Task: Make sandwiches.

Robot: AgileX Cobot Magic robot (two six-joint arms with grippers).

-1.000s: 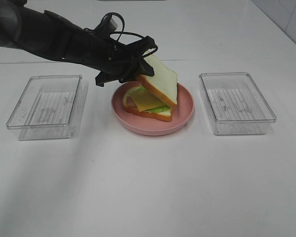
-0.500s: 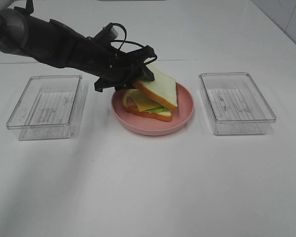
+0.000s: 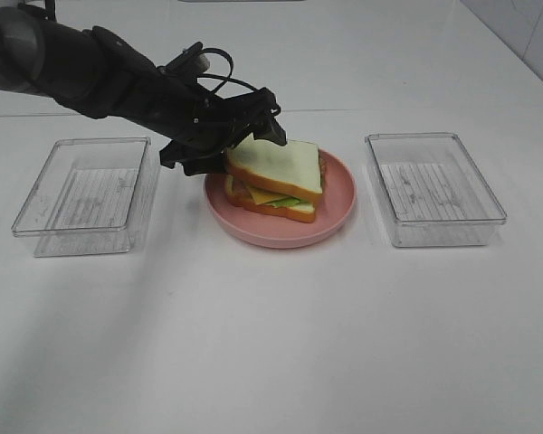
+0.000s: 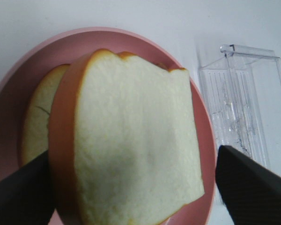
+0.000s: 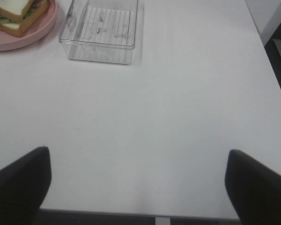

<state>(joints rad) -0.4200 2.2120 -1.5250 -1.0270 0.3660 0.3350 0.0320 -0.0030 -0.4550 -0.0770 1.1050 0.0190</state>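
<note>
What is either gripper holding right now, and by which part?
Nothing. The left gripper stands open around the top bread slice, which rests on the sandwich. The right gripper is open over bare table.

The light is bright and even, and the white counter (image 3: 281,344) shines a little. Shadows are soft and pale. Up close, the dark jaws look blurry at the picture edges.

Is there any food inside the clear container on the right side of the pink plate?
No, the right clear container shows only its bare ribbed bottom.
</note>
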